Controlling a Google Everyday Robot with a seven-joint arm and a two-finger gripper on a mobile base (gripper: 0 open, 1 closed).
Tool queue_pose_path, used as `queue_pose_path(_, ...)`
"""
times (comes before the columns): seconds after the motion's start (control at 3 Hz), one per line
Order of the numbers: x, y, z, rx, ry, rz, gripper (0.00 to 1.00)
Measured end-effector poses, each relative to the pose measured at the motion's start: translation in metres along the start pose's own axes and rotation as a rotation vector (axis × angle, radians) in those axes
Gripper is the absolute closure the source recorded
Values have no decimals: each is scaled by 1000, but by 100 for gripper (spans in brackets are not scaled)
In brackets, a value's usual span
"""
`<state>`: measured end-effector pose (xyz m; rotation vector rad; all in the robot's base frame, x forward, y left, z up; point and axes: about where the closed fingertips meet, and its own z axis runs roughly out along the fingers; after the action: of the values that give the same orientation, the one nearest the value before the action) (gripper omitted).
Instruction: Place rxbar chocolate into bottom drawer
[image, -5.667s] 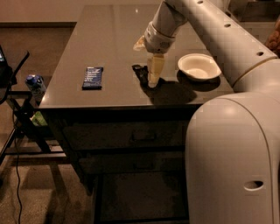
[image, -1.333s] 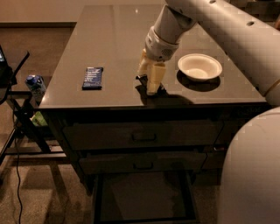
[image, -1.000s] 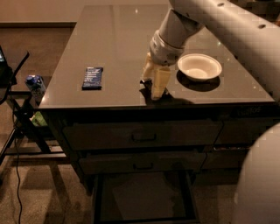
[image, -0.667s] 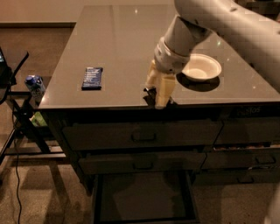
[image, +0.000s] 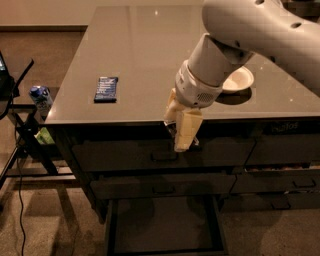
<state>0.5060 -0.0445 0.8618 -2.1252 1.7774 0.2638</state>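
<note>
My gripper (image: 182, 136) hangs just in front of the counter's front edge, level with the top drawer. It is shut on the rxbar chocolate (image: 171, 129), a dark bar that shows only as a thin black strip between the cream fingers (image: 186, 128). The bottom drawer (image: 165, 226) is pulled open below, with a bare dark floor. The gripper is well above it, over its back part.
A blue-wrapped bar (image: 106, 89) lies on the grey counter (image: 135, 45) at the left. A white bowl (image: 239, 80) sits behind the arm at the right. Two shut handled drawers (image: 162, 156) are above the open one. A blue can (image: 40, 97) stands on a stand at left.
The gripper has carried the bar from over the counter top forward past the front edge. The blue bar and the bowl have not moved.
</note>
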Motion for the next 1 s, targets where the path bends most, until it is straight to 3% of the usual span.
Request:
queue_pose_path(0.33, 2, 6, -6, 3, 2, 0, 100)
queue_pose_path(1.0, 23, 69, 40, -71, -39, 121, 100)
